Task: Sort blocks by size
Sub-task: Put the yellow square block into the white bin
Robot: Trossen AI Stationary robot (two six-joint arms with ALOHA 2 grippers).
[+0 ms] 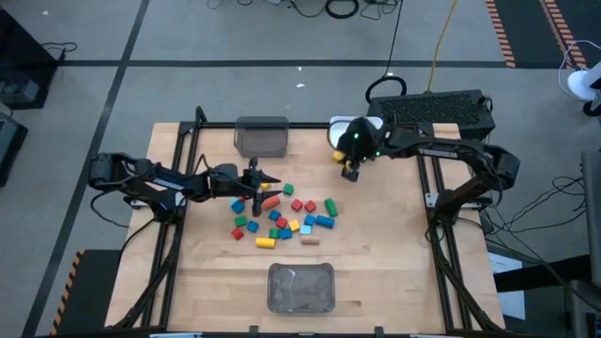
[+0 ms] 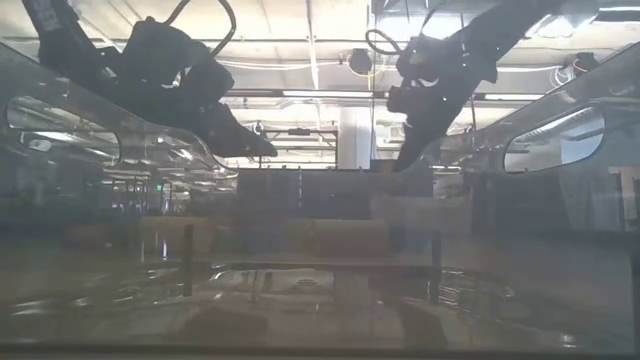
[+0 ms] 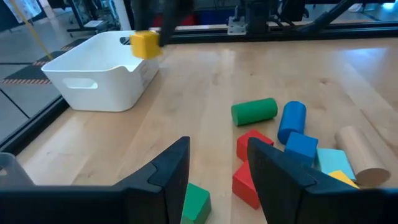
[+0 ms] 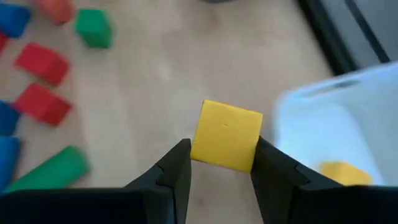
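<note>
A yellow cube (image 4: 226,135) is sitting between the dark fingers of the right gripper (image 4: 221,163), and another yellow piece (image 4: 341,172) is lying inside the white bin (image 4: 323,118). The blocks (image 1: 286,214) are showing red, green, blue, yellow and tan against the pale wood grain of the bench (image 1: 376,253). The left gripper (image 3: 214,168) is looking black. Two other bins, one (image 1: 261,136) at the far edge and one (image 1: 300,286) at the near edge, are showing grey.

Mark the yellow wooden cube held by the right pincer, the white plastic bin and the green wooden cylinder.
yellow wooden cube (image 4: 226,135), right wrist view, front face.
white plastic bin (image 3: 93,86), left wrist view, side wall.
green wooden cylinder (image 3: 254,111), left wrist view, curved side.
</note>
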